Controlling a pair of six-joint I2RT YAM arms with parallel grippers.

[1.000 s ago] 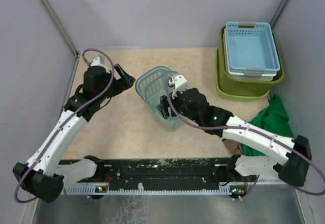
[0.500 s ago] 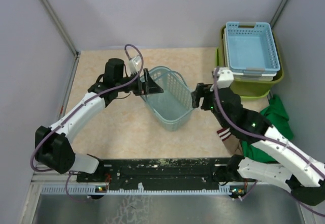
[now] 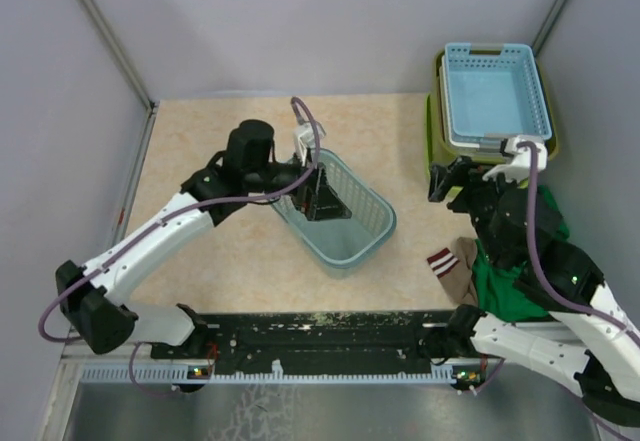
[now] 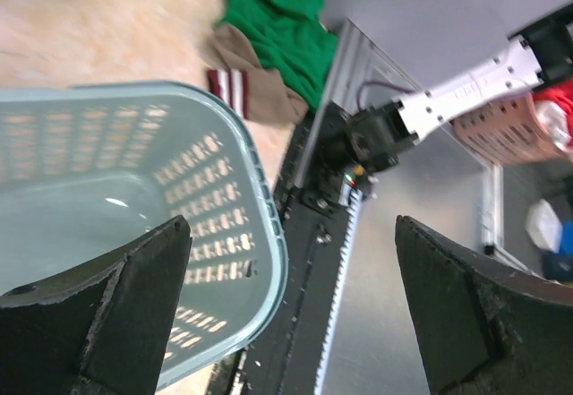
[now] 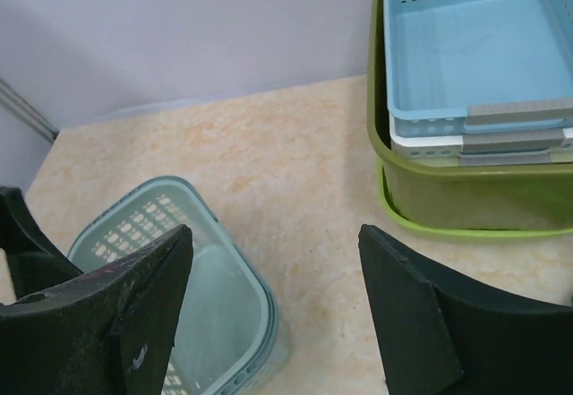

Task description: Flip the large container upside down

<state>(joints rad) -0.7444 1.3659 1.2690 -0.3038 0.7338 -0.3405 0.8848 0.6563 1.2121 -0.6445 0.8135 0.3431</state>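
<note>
Teal basket [image 3: 352, 229] has shifted slightly. The left pincer [image 3: 320, 193], spread wide, now hovers above it, gripping nothing. The right pincer [image 3: 446, 181], released, has retreated beside the lime-green large container [image 3: 440, 169].

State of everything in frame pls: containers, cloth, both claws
large container: upright, not flipped, blue basket nested on top
blue basket: upright, empty
teal basket: upright, empty
left claw: open, empty, above the teal basket
right claw: open, empty
green cloth: crumpled
striped sock: limp beside the cloth
</note>
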